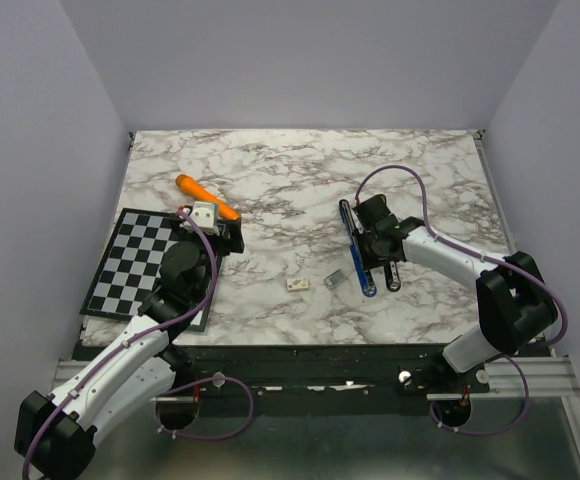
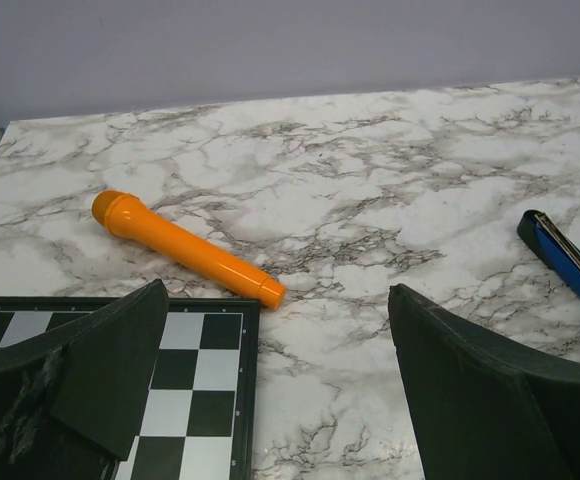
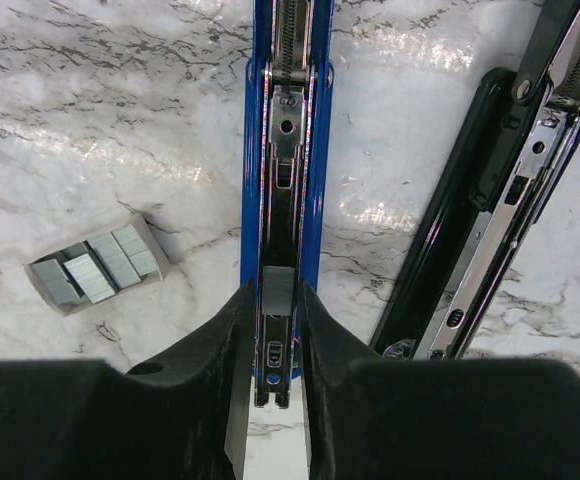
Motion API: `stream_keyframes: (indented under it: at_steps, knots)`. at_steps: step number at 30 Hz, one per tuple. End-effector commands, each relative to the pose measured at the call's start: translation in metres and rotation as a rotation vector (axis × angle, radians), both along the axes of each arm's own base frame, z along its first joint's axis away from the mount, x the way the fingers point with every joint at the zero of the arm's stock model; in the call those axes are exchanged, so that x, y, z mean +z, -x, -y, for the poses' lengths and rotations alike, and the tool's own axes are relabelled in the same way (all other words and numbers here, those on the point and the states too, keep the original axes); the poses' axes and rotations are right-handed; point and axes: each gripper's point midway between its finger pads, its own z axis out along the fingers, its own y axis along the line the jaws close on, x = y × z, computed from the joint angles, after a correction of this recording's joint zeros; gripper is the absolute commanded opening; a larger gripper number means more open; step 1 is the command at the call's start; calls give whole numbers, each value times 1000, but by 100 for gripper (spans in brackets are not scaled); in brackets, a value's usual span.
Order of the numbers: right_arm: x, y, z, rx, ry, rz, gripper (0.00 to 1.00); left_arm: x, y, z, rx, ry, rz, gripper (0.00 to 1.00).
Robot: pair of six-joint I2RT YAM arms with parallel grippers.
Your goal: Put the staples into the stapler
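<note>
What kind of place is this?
Probably a robot test booth: plain walls enclose a marble-patterned table, the left arm and right arm are bolted at its near edge, with mixed props such as a chessboard and a blue stapler.

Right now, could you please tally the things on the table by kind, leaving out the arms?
Staplers: 2, the blue stapler and the black stapler
Tray of staples: 1
Small whitish box: 1
Orange toy microphone: 1
Chessboard: 1
Total: 6
</note>
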Motion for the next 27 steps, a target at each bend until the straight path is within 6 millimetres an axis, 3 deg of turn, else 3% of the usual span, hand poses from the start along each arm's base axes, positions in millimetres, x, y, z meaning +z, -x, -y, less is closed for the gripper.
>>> stream_keyframes:
  at_steps: [1, 8, 14, 20, 27]
  knots:
    - [0, 2, 5, -20, 5, 7, 31, 10, 1, 1, -13, 21, 31, 99]
    - [10, -3, 7, -48, 7, 39, 37, 11, 1, 1, -13, 25, 35, 99]
    - [19, -14, 13, -106, 23, 71, 48, 12, 1, 1, -13, 26, 36, 99]
    - [13, -19, 25, -158, 65, 55, 53, 14, 2, 0, -11, 27, 42, 99]
    - [7, -24, 22, -148, 66, 35, 53, 14, 2, 0, -11, 27, 42, 99]
